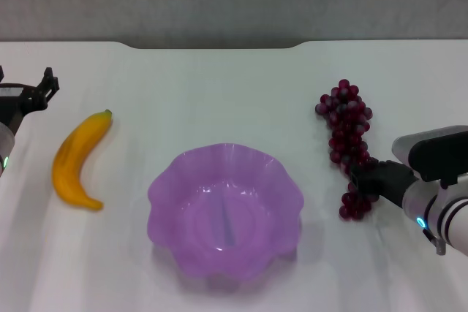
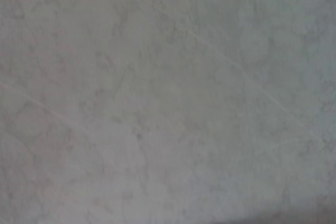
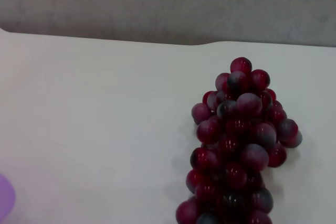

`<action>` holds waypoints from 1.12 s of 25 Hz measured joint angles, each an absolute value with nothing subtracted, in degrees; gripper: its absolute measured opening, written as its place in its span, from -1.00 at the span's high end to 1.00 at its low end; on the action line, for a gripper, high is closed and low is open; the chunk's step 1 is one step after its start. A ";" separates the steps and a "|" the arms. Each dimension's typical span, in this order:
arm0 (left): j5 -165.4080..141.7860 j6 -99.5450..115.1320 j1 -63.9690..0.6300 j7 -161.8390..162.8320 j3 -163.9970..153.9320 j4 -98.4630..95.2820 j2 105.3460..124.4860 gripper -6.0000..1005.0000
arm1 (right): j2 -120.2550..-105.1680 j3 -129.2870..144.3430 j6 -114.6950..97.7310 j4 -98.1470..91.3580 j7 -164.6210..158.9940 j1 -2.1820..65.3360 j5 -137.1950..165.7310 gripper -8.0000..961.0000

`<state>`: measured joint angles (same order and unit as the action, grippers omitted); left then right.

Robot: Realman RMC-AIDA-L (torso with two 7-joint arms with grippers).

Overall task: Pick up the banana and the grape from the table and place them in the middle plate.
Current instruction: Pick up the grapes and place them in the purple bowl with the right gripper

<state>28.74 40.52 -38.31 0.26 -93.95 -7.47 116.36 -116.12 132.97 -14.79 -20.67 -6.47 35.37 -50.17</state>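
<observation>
Purple and translucent, the scalloped plastic middle plate (image 1: 225,211) sits empty near the front edge of the plain white table (image 1: 219,85) in the head view. The curved yellow-orange banana (image 1: 77,158) lies toward the table's left edge, apart from the plate; the elongated bunch of dark red-purple grape (image 1: 348,137) lies toward the right edge, also on the table. The right gripper (image 1: 365,178) is in among the near end of the bunch, its dark fingers against the grapes; whether it has clenched on them I cannot tell. The left gripper (image 1: 36,93) is parked by the left edge beyond the banana's stem, and its claw is open.

The left wrist view shows only bare, mottled wall.

The right wrist view looks along the grape (image 3: 239,150) from its near end toward the table's far edge, a sliver of the plate (image 3: 5,198) at one side.

To do this pick well, the fingers should likely straddle the bunch's thick part and close gently, then lift straight up before crossing to the plate, so loose grapes neither crush nor drag
</observation>
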 joint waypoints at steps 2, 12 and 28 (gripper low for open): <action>28.74 40.52 -38.32 0.30 -93.95 -7.47 116.36 -0.77 | -116.11 133.01 -14.79 -20.73 -6.44 35.38 -50.05 0.25; 28.74 40.52 -38.41 0.35 -93.95 -7.47 116.36 -0.77 | -116.18 133.18 -14.92 -20.98 -6.16 35.57 -49.92 0.28; 28.74 40.51 -38.37 0.38 -93.95 -7.47 116.36 -0.77 | -116.28 135.91 -27.70 -20.50 -6.37 33.11 -50.32 0.31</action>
